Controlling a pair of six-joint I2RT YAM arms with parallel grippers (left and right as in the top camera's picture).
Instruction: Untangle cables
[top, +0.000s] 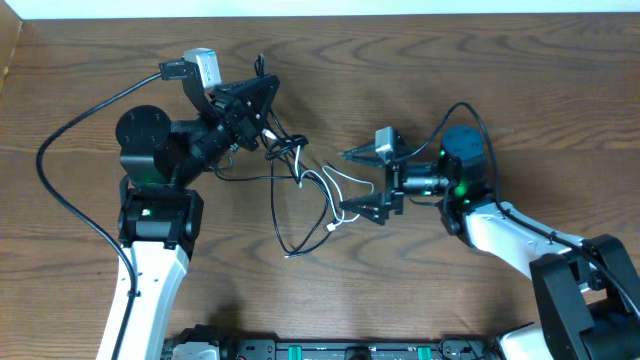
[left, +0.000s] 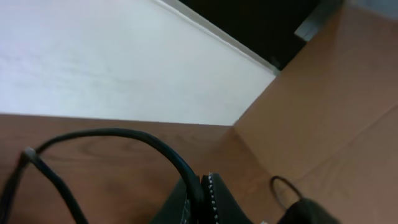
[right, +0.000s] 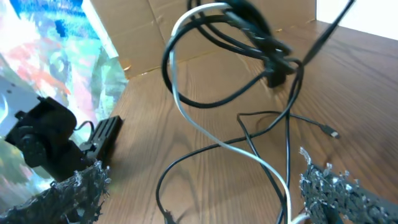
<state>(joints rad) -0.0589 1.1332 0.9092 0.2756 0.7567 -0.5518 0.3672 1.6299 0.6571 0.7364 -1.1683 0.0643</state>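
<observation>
- The left gripper (top: 265, 125), black with two fingers, was up off the brown wooden table (top: 480, 60) and tipped over on its side.
- In the left wrist view its fingers (left: 214, 196) were pressed close together. A black cord (left: 124, 134) ran in between them, so the gripper was pinching that cord.
- The bunch of thin cords (top: 300, 165), mostly black with one white, sat in the middle of the table between the two grippers. Its top end hung up at the left gripper, and the rest lay in loose loops on the wood.
- The white cord (right: 273, 171) ran down from the raised bunch toward the right gripper.
- A small plug (right: 334, 132) on the end of a thin black cord lay flat on the table.
- The right gripper (top: 347, 181) had its black fingers spread wide apart and was pinching nothing. The white cord passed between them, close by one finger, and I could not tell if it touched.
</observation>
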